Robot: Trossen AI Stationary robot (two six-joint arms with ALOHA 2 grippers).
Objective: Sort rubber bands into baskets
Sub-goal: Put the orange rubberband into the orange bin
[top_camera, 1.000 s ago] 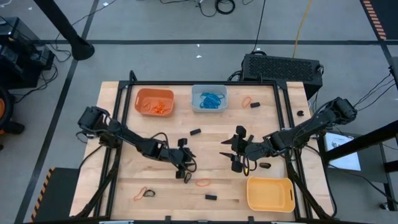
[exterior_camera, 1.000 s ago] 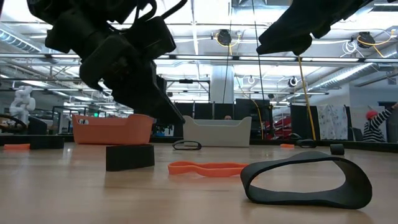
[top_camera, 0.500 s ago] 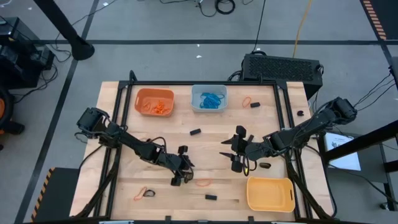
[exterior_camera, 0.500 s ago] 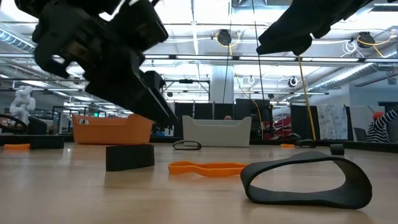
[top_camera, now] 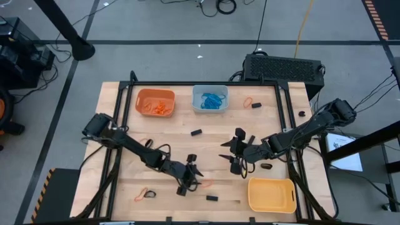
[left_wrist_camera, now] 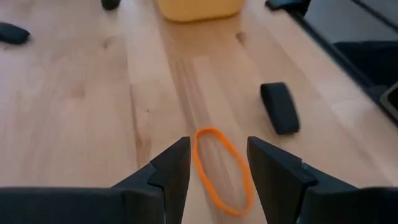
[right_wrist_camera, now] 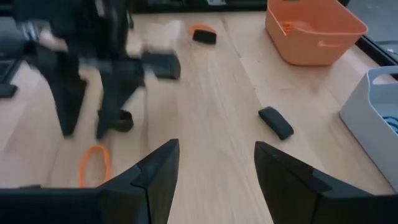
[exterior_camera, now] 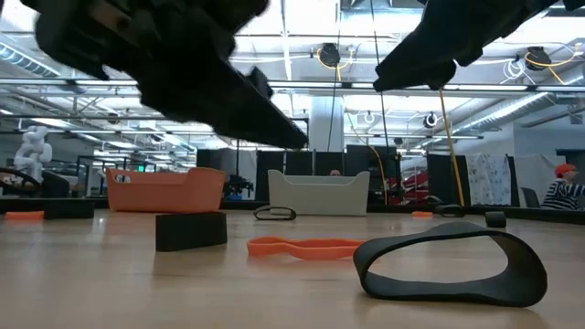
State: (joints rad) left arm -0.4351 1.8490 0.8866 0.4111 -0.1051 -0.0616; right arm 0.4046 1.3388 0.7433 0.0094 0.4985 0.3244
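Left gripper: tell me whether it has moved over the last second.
Yes. In the high view the left gripper has moved toward the table's front edge and toward the yellow basket, closing on the loose orange band.

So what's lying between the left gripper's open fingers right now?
An orange rubber band lies flat on the wood between the left gripper fingers, seen in the left wrist view.

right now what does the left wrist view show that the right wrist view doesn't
Only the left wrist view shows the yellow basket and the left gripper open over an orange rubber band, with a black block beside it. Only the right wrist view shows the orange basket, the corner of the pale blue-grey basket and the open right gripper. Both show that same orange rubber band and the wooden table.
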